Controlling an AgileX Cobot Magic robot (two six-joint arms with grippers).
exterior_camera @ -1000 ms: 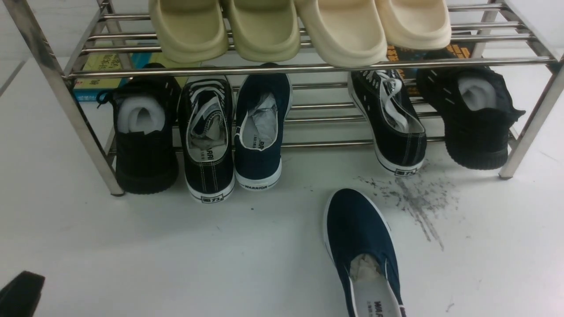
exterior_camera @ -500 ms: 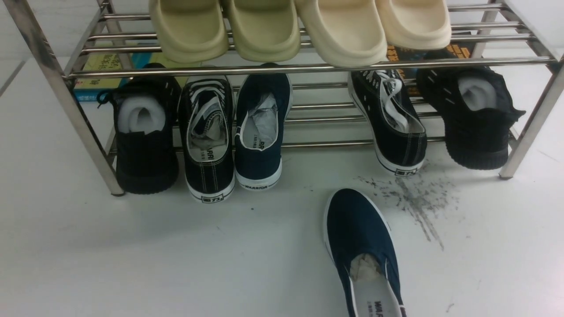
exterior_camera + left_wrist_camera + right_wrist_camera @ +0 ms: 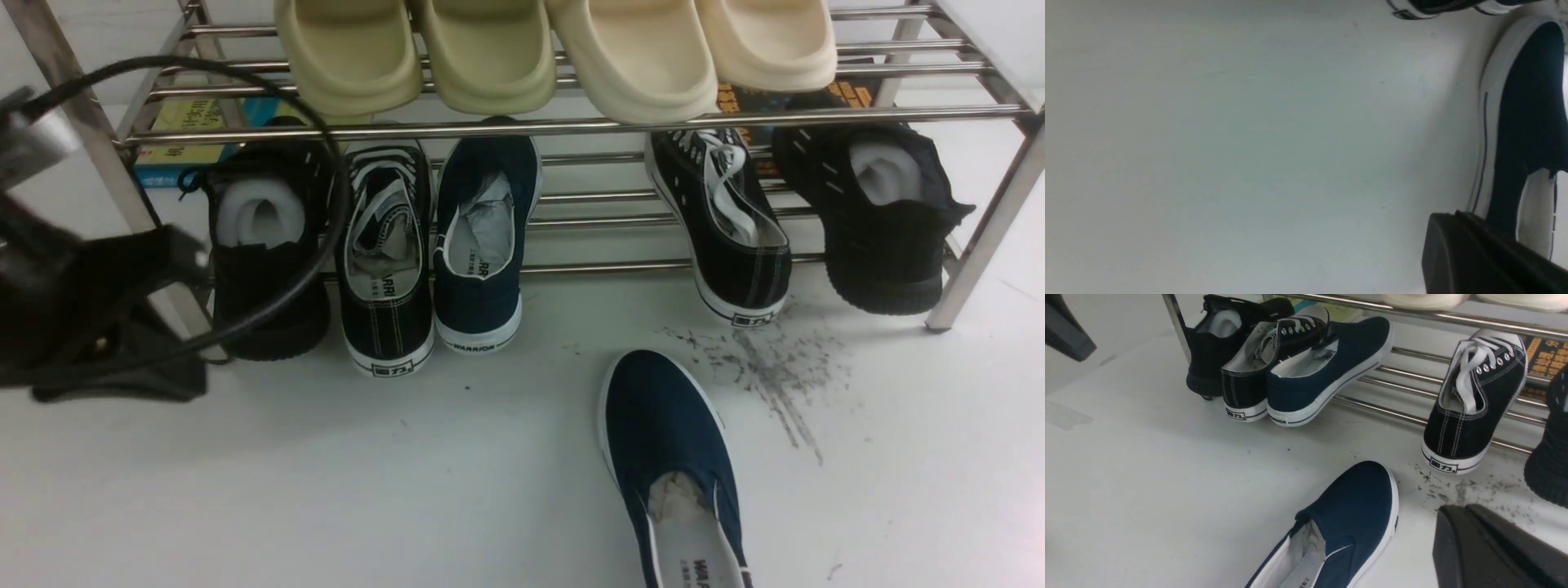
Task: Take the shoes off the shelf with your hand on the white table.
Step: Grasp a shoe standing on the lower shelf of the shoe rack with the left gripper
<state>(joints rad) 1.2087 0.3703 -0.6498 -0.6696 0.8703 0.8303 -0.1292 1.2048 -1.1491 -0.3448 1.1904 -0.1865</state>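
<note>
One navy-blue shoe (image 3: 482, 245) rests on the lower tier of the shelf (image 3: 571, 126), heel toward me, third from the left. The other navy shoe (image 3: 669, 457) lies on the white table (image 3: 326, 490) in front of the shelf, toe toward it. My left arm (image 3: 90, 318) hangs with its looping cable before the shelf's left leg. The left gripper (image 3: 1447, 218) is shut and empty above bare table, well to the left of the shoe on the table (image 3: 1527, 122). My right gripper (image 3: 1453, 512) is shut and empty, just right of that shoe (image 3: 1351, 514).
Black lace-up sneakers (image 3: 384, 269) (image 3: 735, 229) and black knit shoes (image 3: 261, 253) (image 3: 882, 220) share the lower tier. Cream slides (image 3: 555, 57) fill the upper tier. Dark scuff streaks (image 3: 767, 376) mark the table. Books (image 3: 188, 131) lie behind the shelf.
My left arm has swung up into the front view at the left, covering the shelf's left leg and part of the black knit shoe. The shoes have not moved.
</note>
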